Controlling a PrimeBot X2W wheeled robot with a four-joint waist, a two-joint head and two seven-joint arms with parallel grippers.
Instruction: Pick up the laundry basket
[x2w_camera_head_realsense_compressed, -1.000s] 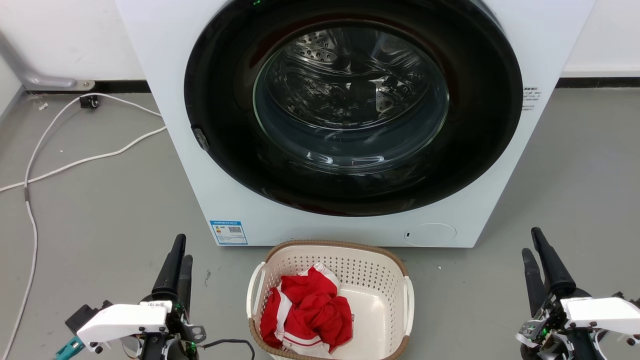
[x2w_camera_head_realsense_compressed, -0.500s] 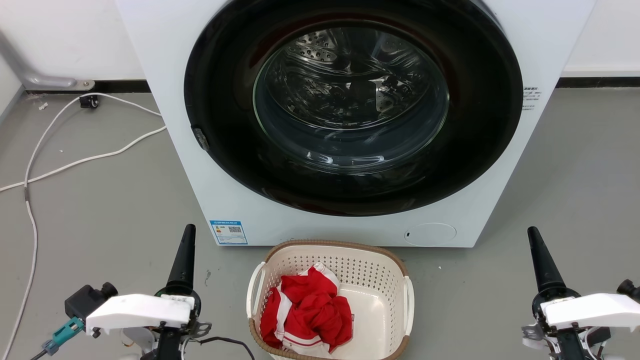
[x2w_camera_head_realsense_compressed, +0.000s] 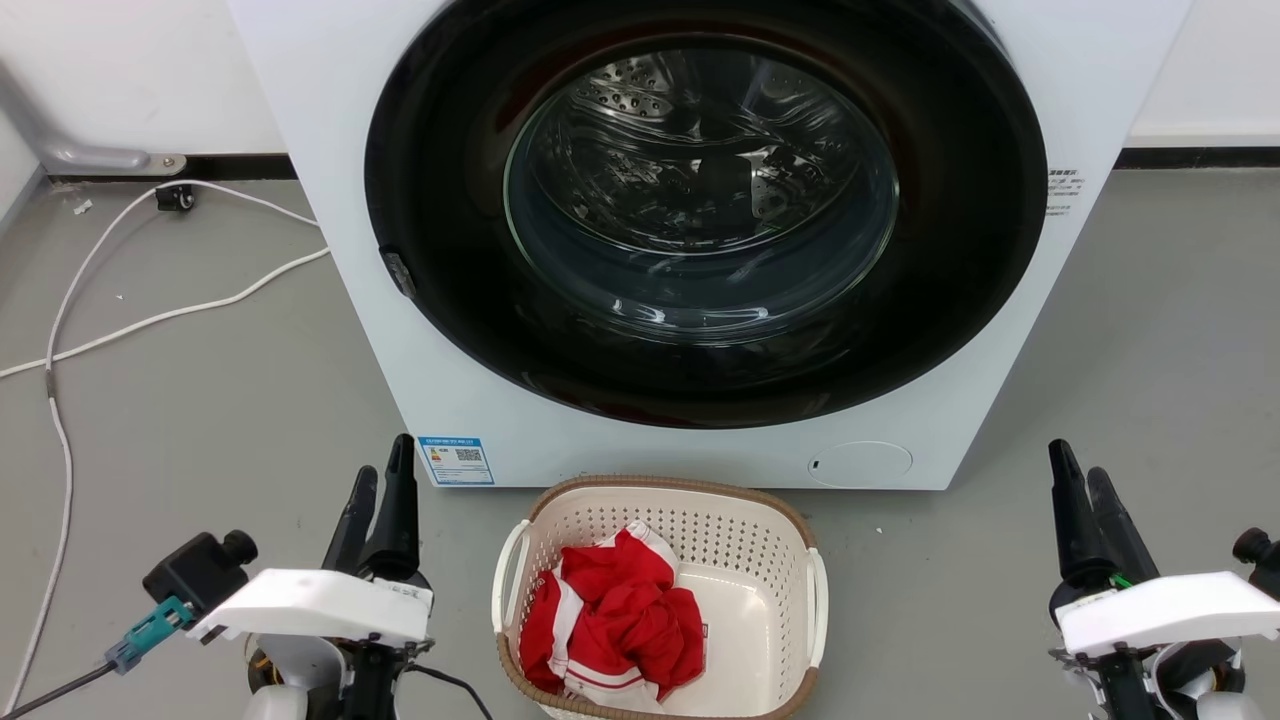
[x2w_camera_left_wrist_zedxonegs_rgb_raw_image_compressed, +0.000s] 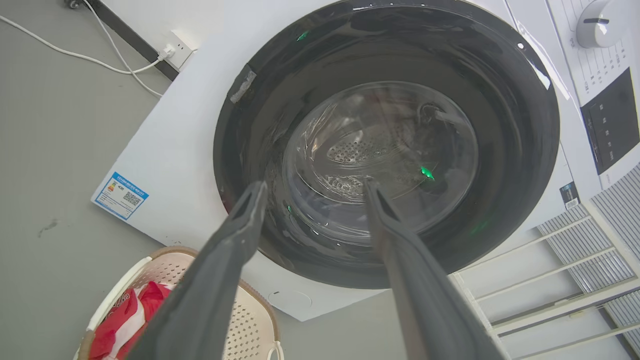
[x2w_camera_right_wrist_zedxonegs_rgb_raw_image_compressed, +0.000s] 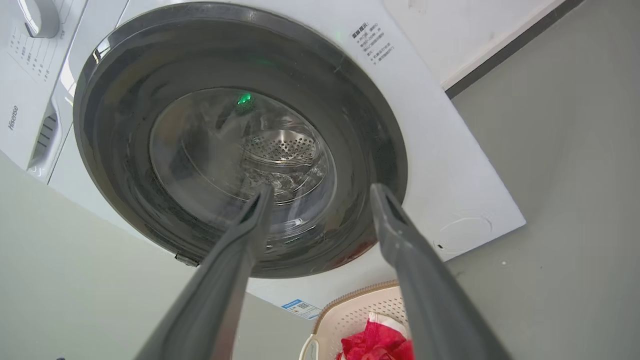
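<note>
**Head view.** The laundry basket (x2w_camera_head_realsense_compressed: 722, 540) stands on the grey floor (x2w_camera_head_realsense_compressed: 200, 420) just in front of the washing machine (x2w_camera_head_realsense_compressed: 330, 110), centred below its round door (x2w_camera_head_realsense_compressed: 700, 190). A red and white garment (x2w_camera_head_realsense_compressed: 615, 615) lies inside, on the basket's left half. The left gripper (x2w_camera_head_realsense_compressed: 384, 458) is to the left of the basket and the right gripper (x2w_camera_head_realsense_compressed: 1075, 460) is well to its right. Both point up the view toward the machine. Neither touches the basket or its white side handles. From this angle the fingers of each gripper stand apart at the tips, so the gap between them can be seen here. A white cable (x2w_camera_head_realsense_compressed: 150, 322) runs across the floor at the left.

**Left wrist view.** The left gripper (x2w_camera_left_wrist_zedxonegs_rgb_raw_image_compressed: 315, 185) has its jaws apart, with a clear gap between the two dark fingers. Nothing lies between them and they touch nothing. The machine's door (x2w_camera_left_wrist_zedxonegs_rgb_raw_image_compressed: 390, 160) shows beyond the tips. The basket (x2w_camera_left_wrist_zedxonegs_rgb_raw_image_compressed: 247, 320) sits at the lower left, partly behind the left finger, with the red garment (x2w_camera_left_wrist_zedxonegs_rgb_raw_image_compressed: 137, 315) in it.

**Right wrist view.** The right gripper (x2w_camera_right_wrist_zedxonegs_rgb_raw_image_compressed: 322, 189) also has its jaws apart and empty, with a gap much like the left one. The fingers are clear of all surfaces. The basket (x2w_camera_right_wrist_zedxonegs_rgb_raw_image_compressed: 357, 311) appears at the bottom edge between the fingers, with the garment (x2w_camera_right_wrist_zedxonegs_rgb_raw_image_compressed: 375, 344) visible in it.
</note>
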